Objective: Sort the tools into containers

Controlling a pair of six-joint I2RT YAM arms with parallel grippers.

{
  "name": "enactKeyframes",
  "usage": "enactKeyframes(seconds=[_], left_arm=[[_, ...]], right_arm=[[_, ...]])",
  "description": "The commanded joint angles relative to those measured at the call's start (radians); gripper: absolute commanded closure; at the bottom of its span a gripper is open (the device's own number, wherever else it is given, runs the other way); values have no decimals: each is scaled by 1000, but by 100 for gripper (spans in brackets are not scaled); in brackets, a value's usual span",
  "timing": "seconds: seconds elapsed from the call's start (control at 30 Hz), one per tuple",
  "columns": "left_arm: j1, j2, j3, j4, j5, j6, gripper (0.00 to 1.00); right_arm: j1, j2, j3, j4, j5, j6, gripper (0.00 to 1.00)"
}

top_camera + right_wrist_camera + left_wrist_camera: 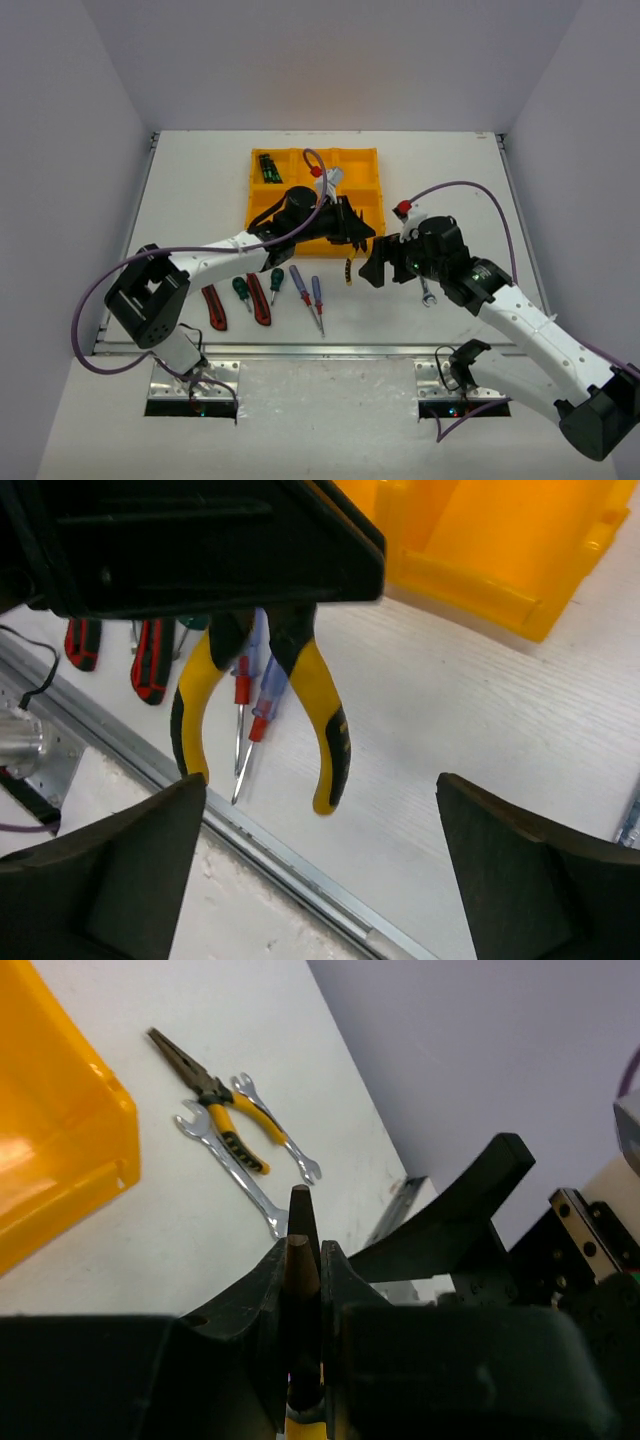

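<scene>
The tray (60,1140) is glossy yellow plastic. Shiny bare-metal wrenches (232,1168). The pliers (218,1102) have smooth yellow-and-black grips and a dull dark metal nose. Matt white, faintly grained counter (480,710).

Bright yellow tray (360,165), yellow-black pliers (322,705) (knives (214,306) red-black).

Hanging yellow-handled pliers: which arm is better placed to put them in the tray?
Left. The left tool is shut on the pliers, which hang handles-down by the near edge of the yellow tray; the right tool is open and empty.
</scene>
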Motion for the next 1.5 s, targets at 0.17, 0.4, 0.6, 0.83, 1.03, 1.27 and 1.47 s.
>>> enactKeyframes(seconds=[0.17,0.4,0.6,0.83,1.03,1.27,1.47], left_arm=[[142,86,417,-396,-505,272,100],[265,394,861,-534,-690,348,100],[289,719,1338,-732,-813,348,100],[316,745,1290,-642,-796,233,100],[315,785,1287,-660,-759,95,100],[316,825,1289,-679,-799,17,100],[316,827,1287,-674,-788,-26,82]], right_arm=[[1,-28,173,-230,456,7,1],[-5,-36,158,-275,467,-2,1],[-6,-58,126,-278,439,2,1],[-7,-75,112,-287,432,-4,1],[-7,-80,107,-288,422,-1,1],[-7,-110,89,-290,410,4,1],[-8,-108,77,-289,401,5,1]])
